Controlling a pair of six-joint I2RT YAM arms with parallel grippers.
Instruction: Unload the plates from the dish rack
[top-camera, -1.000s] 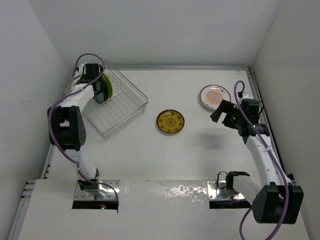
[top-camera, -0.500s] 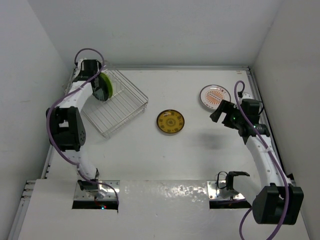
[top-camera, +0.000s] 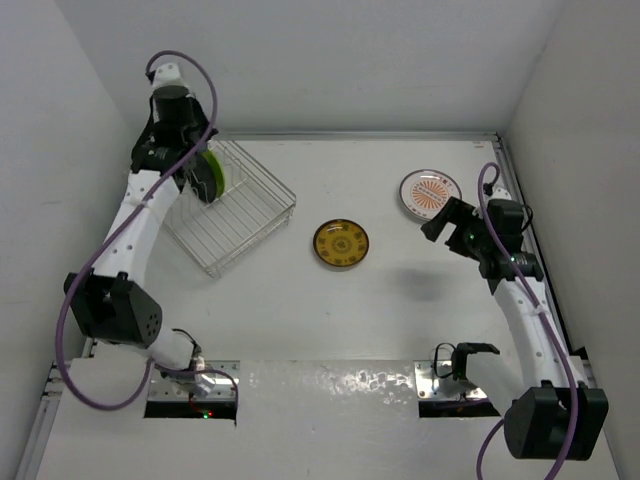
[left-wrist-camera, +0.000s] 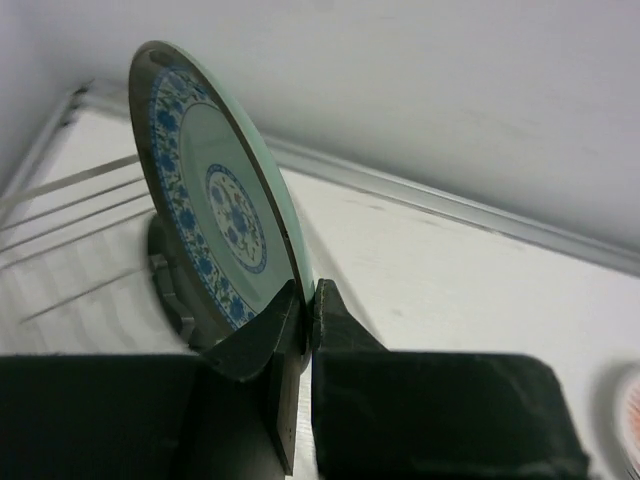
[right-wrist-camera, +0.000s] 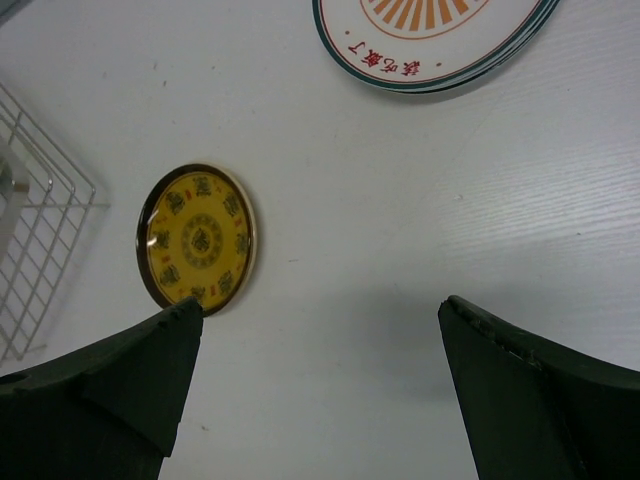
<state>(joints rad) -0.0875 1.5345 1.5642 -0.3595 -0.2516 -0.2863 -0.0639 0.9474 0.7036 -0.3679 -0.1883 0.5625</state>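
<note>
A pale green plate (left-wrist-camera: 215, 200) with a blue flower pattern is held up above the dish rack (top-camera: 240, 215), a silver wire rack. In the top view it is hidden by my left gripper. My left gripper (left-wrist-camera: 307, 290) is shut on its lower rim, one finger on each face. A dark rounded shape (left-wrist-camera: 165, 285) sits just behind the plate. A yellow plate (top-camera: 341, 243) lies flat mid-table and a white plate with an orange sunburst (top-camera: 430, 192) lies at the right. My right gripper (right-wrist-camera: 320, 305) hovers open between them, holding nothing.
The rack sits askew in the table's back left corner, close to the left wall. A raised metal edge (top-camera: 360, 135) runs along the table's back. The rack's corner (right-wrist-camera: 40, 230) shows at the left of the right wrist view.
My left gripper has closed on the green plate's rim, and the left arm has straightened and risen over the rack. The right arm has barely moved.
</note>
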